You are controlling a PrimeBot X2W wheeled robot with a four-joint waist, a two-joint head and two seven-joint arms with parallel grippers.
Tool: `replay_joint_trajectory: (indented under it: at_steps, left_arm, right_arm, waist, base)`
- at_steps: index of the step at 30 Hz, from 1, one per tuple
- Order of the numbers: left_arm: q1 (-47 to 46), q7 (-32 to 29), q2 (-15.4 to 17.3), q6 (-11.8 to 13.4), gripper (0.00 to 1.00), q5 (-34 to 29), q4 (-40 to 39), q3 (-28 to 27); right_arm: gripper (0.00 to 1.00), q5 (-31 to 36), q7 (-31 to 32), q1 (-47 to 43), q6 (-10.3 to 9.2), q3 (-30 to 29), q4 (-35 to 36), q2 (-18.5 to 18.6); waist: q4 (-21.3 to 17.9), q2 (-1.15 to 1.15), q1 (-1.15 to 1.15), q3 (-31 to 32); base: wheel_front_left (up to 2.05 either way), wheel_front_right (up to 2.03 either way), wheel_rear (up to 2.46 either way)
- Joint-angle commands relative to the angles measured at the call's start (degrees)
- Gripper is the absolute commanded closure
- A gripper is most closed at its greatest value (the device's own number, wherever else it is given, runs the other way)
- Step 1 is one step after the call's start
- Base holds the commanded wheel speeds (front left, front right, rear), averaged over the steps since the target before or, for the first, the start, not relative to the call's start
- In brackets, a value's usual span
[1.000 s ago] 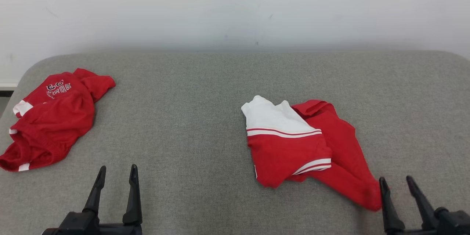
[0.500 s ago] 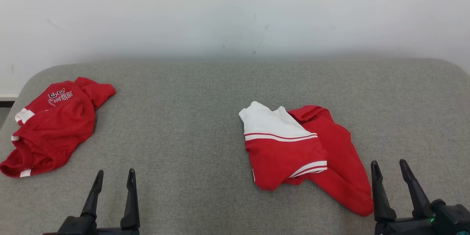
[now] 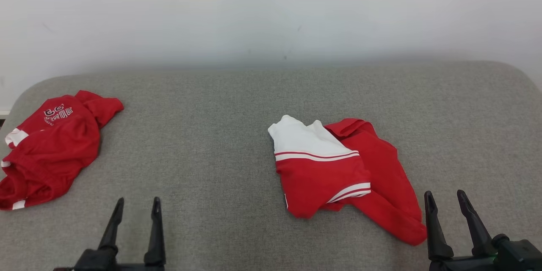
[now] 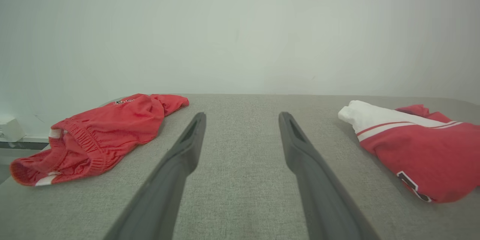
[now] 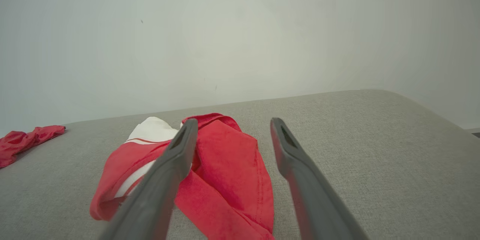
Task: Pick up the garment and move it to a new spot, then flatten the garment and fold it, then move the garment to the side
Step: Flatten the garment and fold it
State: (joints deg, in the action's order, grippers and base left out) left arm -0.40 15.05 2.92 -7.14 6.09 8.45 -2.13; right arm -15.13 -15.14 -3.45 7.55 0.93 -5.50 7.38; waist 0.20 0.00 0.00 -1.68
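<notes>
I see the crumpled red-and-white fabric garment [image 3: 334, 169] lying right of centre on the grey woven padded surface [image 3: 203, 135], its white panel turned toward the pale wall [image 3: 271, 8]. My right gripper [image 3: 444, 194] sits just beside the garment's near right corner, fingers spread wide with nothing between them. My left gripper [image 3: 139, 200] is near the front edge, also spread and empty, well apart from the cloth. A second bunched red garment [image 3: 51, 148] with white trim lies at the far left edge. It looks like shorts with an elastic waistband, though I can't be sure.
</notes>
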Motion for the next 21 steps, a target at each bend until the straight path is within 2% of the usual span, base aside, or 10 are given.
replay_joint_trajectory:
  at_steps: [1, 7, 9, 21]
  left_arm:
    - [-1.17, 0.2, -0.04, -0.35, 0.0, -0.52, 0.2, 0.71]
    - [-6.24, 0.19, 0.51, -0.31, 0.0, -1.54, 2.68, 7.82]
    - [-10.07, 0.11, 1.16, -0.33, 0.0, -1.11, 5.33, 13.59]
    - [-22.64, -6.21, 3.35, -0.27, 0.0, 4.36, 15.59, 36.3]
  right_arm:
    - [0.0, -0.48, 0.0, 0.51, -0.13, 0.02, -0.27, -0.12]
    - [0.0, -0.77, 0.0, 1.35, -0.13, 0.49, -1.35, -0.29]
    - [0.0, -1.02, -0.01, 2.32, -0.13, 0.62, -1.84, -0.48]
    - [0.0, -1.21, 0.0, 4.1, -0.13, 0.61, -2.56, -1.2]
  waist:
    - [-0.39, 0.0, 0.0, -0.28]
    - [-2.11, 0.0, 0.0, -1.49]
    - [-3.59, 0.0, 0.0, -2.39]
    - [-9.81, 0.0, 0.0, -5.72]
  base:
    - [0.0, 0.0, 0.0]
    - [0.0, 0.0, 0.0]
    - [0.0, 0.0, 0.0]
    - [0.0, 0.0, 0.0]
